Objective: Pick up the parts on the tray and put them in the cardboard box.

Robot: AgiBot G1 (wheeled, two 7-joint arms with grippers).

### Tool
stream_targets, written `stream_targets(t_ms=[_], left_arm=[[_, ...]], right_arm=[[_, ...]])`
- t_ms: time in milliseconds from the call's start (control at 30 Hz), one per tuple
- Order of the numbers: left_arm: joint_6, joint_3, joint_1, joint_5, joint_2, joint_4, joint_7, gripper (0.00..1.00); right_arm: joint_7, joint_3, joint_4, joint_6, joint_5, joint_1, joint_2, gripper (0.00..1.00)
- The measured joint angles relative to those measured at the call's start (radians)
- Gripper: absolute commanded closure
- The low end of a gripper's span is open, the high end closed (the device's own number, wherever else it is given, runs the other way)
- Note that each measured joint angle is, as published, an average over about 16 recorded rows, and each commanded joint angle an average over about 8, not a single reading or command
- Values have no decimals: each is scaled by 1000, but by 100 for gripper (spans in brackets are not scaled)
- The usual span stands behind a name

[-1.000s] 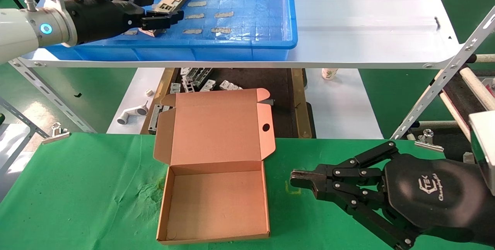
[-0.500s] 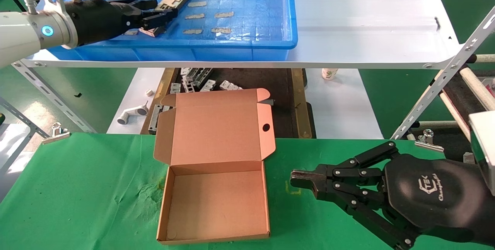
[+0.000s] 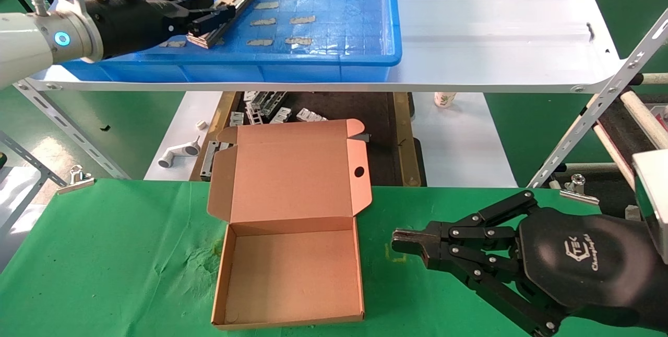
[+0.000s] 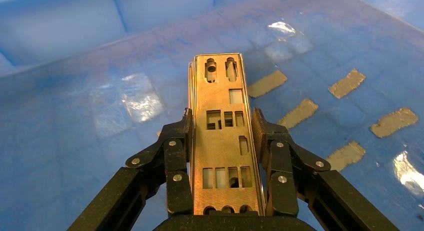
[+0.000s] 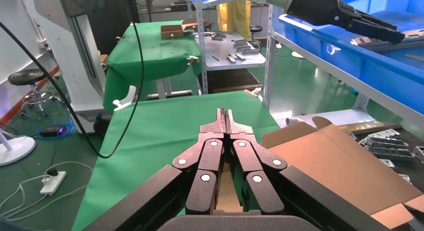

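My left gripper (image 3: pixel 218 13) is inside the blue tray (image 3: pixel 313 58) at the back left. It is shut on a silver-grey plate with punched cut-outs (image 3: pixel 229 7). In the left wrist view the plate (image 4: pixel 220 86) lies lengthwise between the fingers (image 4: pixel 177 141), above the tray floor (image 4: pixel 75 116). More plate edges show just under it. The open cardboard box (image 3: pixel 292 274) lies empty on the green cloth, lid (image 3: pixel 297 170) laid back. My right gripper (image 3: pixel 402 243) is shut and empty, parked to the right of the box; it also shows in the right wrist view (image 5: pixel 224 113).
Tan tape strips (image 3: pixel 302 19) lie on the tray floor. The tray stands on a white shelf sheet (image 3: pixel 496 24) above the table. Small grey brackets (image 3: pixel 266 105) lie below the shelf behind the box. A slanted metal rail (image 3: pixel 600 102) stands at the right.
The left gripper's fingers have closed in on the plate. The plate has kept about the same slant and now shows narrower. The right arm has not moved.
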Motion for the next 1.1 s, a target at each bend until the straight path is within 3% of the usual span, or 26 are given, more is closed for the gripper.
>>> stream_targets(t_ms=[667,867,1100], left_arm=[[27,-20,-33,-29,-22,-24,23,100],[165,-28,-54,-43,-61,-52,46,100],[429,-34,-74,-62,-125,-87,83,100]], right_arm=[[0,0,0,0,0,0,0,100],[0,-1,0,0,0,0,0,100],[0,-1,0,0,1,0,0,100]])
